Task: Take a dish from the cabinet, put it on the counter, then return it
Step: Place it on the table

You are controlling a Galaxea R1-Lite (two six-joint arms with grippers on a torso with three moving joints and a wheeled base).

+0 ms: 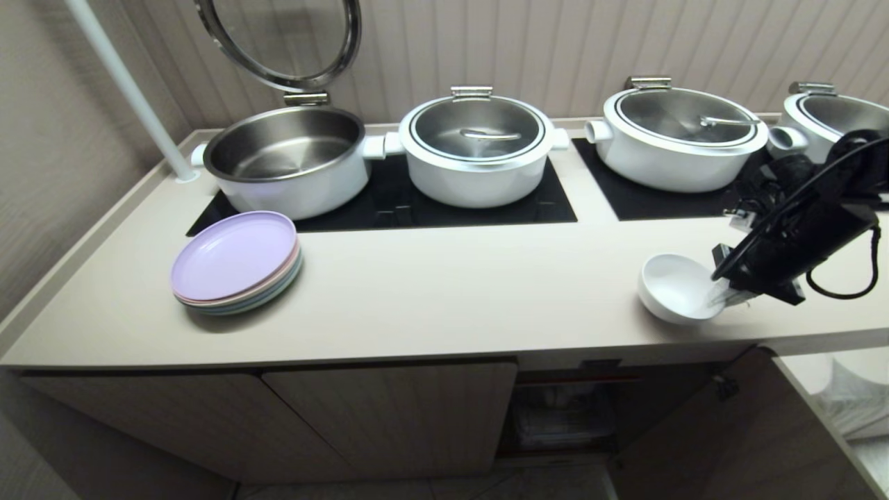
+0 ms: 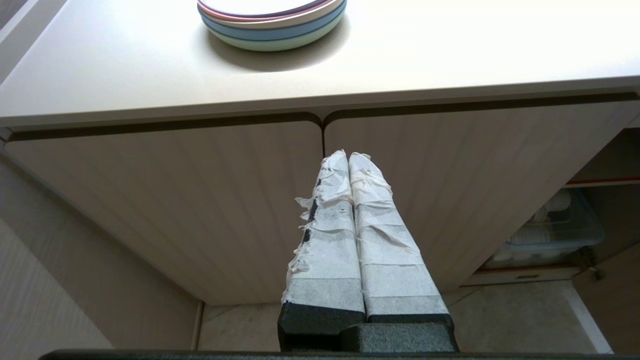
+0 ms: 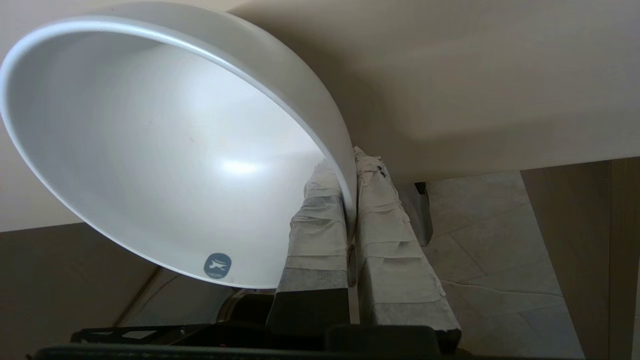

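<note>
Pinching the rim of the dish [image 1: 677, 286] between my right fingers [image 3: 325, 220], I hold it tilted at the front right of the worktop [image 1: 444, 292], near the edge. A stack of pastel plates [image 1: 236, 262] lies well apart at the left, and four white pots [image 1: 476, 150] line the back on black panels. Below, the cabinet [image 1: 562, 410] stands open. My left wrist view alone shows my left fingers [image 2: 372, 200] pressed together, empty, before closed cupboard doors [image 2: 200, 200].
</note>
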